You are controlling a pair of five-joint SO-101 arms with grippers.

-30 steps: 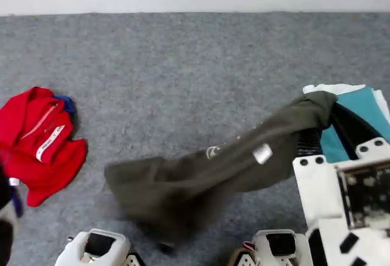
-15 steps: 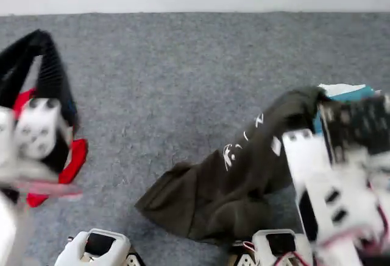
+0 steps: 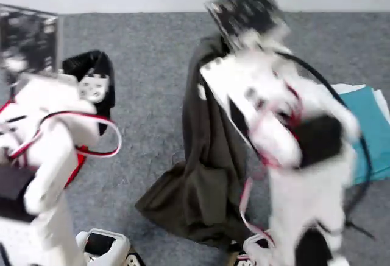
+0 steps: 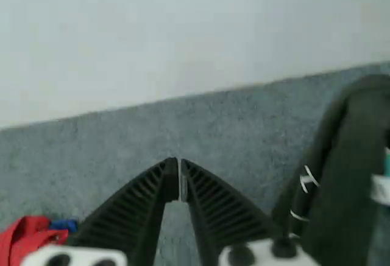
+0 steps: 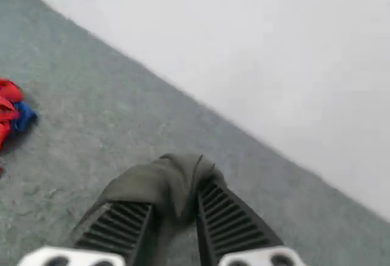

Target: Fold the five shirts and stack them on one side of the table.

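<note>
Light: bright, soft, even across all 3 views | Shadows: faint, soft-edged on the grey counter point(image 3: 140, 95) by the olive shirt point(image 3: 204, 175) | Blur: high view, right arm point(image 3: 292, 138) heavily smeared, left arm point(image 3: 49, 138) mildly | Focus: left end effector point(image 4: 179, 164) and right end effector point(image 5: 183, 193) soft near each wrist lens | Wall point(image 4: 183, 35): pale, flat.

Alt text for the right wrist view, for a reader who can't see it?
The right gripper is shut on a bunched fold of the olive shirt, held above the grey table. Farther off on the table lies red and blue clothing, and a white wall stands behind.
</note>
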